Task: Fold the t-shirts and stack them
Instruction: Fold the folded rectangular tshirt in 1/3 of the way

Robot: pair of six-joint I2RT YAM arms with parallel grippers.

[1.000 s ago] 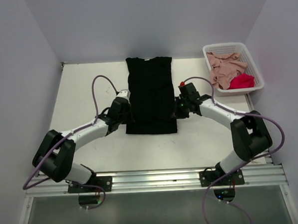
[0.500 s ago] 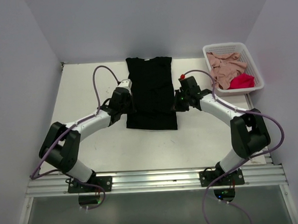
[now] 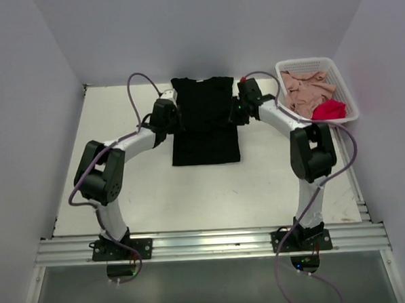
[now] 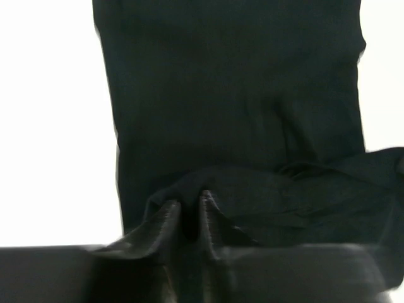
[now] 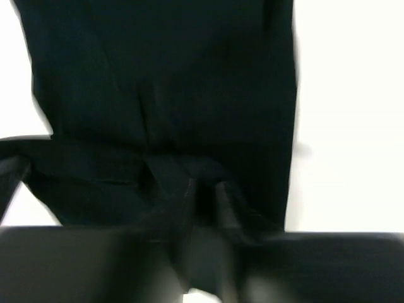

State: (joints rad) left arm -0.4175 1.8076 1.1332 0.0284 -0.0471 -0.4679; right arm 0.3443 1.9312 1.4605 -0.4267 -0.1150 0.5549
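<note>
Under the black t-shirt the white surface shows on the shirt's left, right and near sides.

Black t-shirt: lies flat, collar at the far end, outline a long rectangle with a straight near hem. A step runs across it about halfway along, level with both my claws. The half beyond that step looks slightly narrower than the near half.

Left arm: reaches up along the shirt's left side, elbow bent outward, away from the shirt. Right arm: mirrors it along the shirt's right side.

White lattice basket: right of the shirt's far end, apart from it. A dusty pink t-shirt lies crumpled inside, filling most of it. A bright red t-shirt is bunched in the basket corner farthest from the black shirt's collar, touching the pink one.

Left claw: at the black shirt's left edge, about halfway along. The left wrist view shows a layer of cloth lifted off the flat shirt and puckered into two ridges right at my fingers. I read the claw as letting go of that gather, though fingers and cloth are both too dark to separate cleanly.

Right claw: at the shirt's right edge, opposite the left claw. The right wrist view is blurred, with the same raised layer gathering at my fingers, and I read it as letting go of the black t-shirt too.
</note>
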